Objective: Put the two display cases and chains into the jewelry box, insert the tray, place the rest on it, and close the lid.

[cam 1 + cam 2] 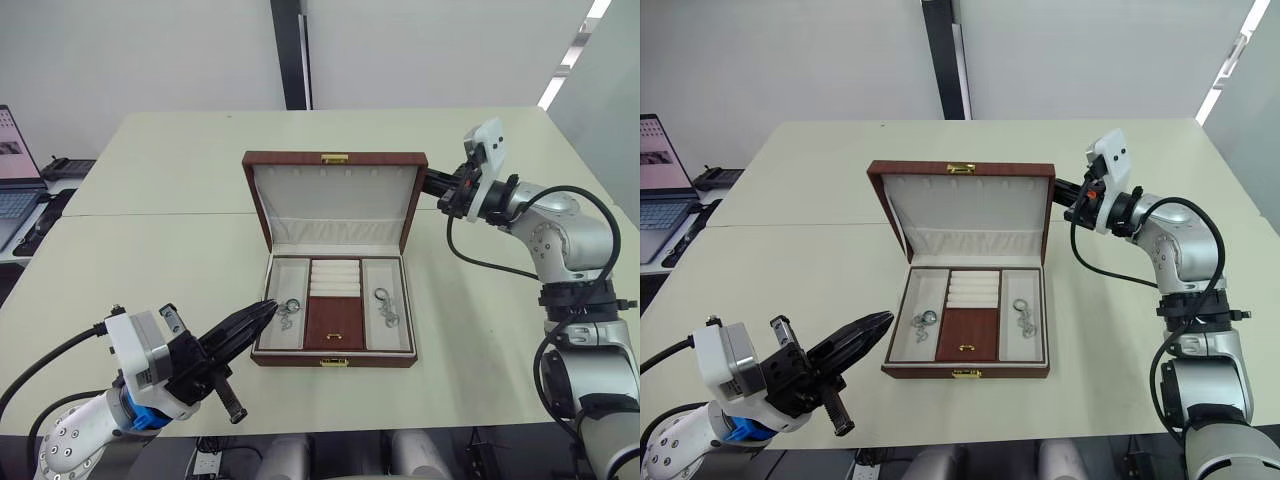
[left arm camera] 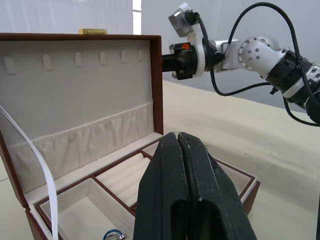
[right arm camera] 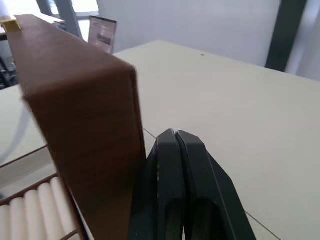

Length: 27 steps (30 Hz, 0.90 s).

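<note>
The jewelry box stands open mid-table, its lid upright. The tray sits inside, with cream ring rolls and a dark red centre. A small silver piece with rings lies in the left side compartment and another in the right; I cannot tell if these are the chains. The display cases are out of view. My left gripper is shut and empty, its tip by the box's left wall. Shut as well, my right gripper rests against the lid's right edge.
The box sits on a pale table with a seam running across it. A laptop and dark gear lie on a separate desk at far left. A black pillar stands behind the table.
</note>
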### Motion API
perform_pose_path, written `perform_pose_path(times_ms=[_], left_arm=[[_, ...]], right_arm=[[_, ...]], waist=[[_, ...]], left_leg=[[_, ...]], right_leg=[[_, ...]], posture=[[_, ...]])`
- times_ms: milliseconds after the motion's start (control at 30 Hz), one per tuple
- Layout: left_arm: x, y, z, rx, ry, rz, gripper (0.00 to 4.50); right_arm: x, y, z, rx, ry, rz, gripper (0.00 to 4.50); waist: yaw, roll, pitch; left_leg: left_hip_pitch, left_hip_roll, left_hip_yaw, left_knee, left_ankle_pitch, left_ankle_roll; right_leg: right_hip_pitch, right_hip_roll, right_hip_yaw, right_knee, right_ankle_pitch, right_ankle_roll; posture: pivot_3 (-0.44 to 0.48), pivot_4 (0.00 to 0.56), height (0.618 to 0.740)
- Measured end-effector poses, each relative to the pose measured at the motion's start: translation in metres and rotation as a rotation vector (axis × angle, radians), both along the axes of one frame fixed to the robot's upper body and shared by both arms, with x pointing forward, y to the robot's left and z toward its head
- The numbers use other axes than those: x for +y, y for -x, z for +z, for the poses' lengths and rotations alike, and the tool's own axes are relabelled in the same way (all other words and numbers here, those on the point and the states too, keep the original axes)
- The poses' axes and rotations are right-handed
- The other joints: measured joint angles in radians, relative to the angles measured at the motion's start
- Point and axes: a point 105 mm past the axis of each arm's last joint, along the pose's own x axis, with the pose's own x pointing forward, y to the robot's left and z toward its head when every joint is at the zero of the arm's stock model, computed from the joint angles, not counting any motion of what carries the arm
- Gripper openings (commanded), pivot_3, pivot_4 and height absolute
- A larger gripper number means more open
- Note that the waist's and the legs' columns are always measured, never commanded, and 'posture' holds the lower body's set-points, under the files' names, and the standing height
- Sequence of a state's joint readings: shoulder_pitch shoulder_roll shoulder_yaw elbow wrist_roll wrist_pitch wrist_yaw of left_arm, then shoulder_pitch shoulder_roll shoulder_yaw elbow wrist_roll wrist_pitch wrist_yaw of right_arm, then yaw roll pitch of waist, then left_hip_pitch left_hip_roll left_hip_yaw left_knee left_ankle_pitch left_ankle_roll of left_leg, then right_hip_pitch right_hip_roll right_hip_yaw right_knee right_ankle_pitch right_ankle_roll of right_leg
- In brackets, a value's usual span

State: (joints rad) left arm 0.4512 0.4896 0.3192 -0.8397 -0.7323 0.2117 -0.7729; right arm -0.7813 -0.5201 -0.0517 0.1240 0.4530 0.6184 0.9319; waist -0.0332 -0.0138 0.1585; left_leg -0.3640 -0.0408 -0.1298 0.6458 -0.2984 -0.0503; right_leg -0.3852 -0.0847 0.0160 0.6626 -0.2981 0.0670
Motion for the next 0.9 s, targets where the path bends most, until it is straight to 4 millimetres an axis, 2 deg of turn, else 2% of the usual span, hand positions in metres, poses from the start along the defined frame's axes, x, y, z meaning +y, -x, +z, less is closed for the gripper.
perform_pose_path(times_ms=[167,333,500,600,767,900], left_arm=[[0.001,-0.001,-0.002,0.025,0.001,0.001,0.00],[0.005,0.001,-0.007,0.084,-0.005,-0.004,0.00],[0.033,0.008,-0.005,0.145,-0.074,0.001,0.00],[0.051,0.009,-0.004,0.169,-0.108,0.016,0.00],[0.054,0.004,-0.001,0.163,-0.101,-0.002,0.00],[0.066,-0.005,-0.002,0.164,-0.080,0.032,0.00]], right_arm=[[0.004,0.020,0.007,-0.036,0.011,0.107,0.04],[-0.009,0.045,0.005,-0.013,0.106,0.184,0.04],[-0.016,0.070,0.009,0.012,0.186,0.273,0.04],[-0.015,0.077,0.008,0.019,0.195,0.294,0.04],[-0.012,0.083,0.004,0.011,0.206,0.309,0.04],[-0.012,0.085,0.000,-0.017,0.227,0.292,0.04]], waist=[[0.002,0.000,0.000],[0.006,0.000,0.000],[0.003,0.000,0.001],[0.003,0.001,0.001],[0.005,0.000,0.001],[0.005,0.000,0.001]], left_leg=[[0.000,0.000,-0.002,0.000,-0.001,0.002],[-0.001,0.000,-0.002,0.000,-0.001,0.002],[0.000,0.000,-0.001,0.000,-0.001,0.002],[0.000,0.000,0.001,0.000,-0.001,0.002],[-0.001,0.000,0.000,0.000,-0.001,0.002],[-0.001,0.000,0.000,0.000,-0.001,0.002]], right_leg=[[0.000,0.000,0.000,0.000,0.000,0.000],[0.000,-0.001,0.000,0.000,0.000,0.000],[0.000,0.001,-0.001,0.000,0.000,0.000],[0.000,0.001,-0.001,-0.001,0.000,0.000],[0.000,0.000,-0.001,-0.001,0.000,0.000],[0.000,0.000,-0.001,-0.001,0.000,0.000]], posture=[[0.000,0.150,0.740],[0.000,0.150,0.740],[0.000,0.150,0.740],[0.000,0.150,0.740],[0.000,0.150,0.740],[0.000,0.150,0.740]])
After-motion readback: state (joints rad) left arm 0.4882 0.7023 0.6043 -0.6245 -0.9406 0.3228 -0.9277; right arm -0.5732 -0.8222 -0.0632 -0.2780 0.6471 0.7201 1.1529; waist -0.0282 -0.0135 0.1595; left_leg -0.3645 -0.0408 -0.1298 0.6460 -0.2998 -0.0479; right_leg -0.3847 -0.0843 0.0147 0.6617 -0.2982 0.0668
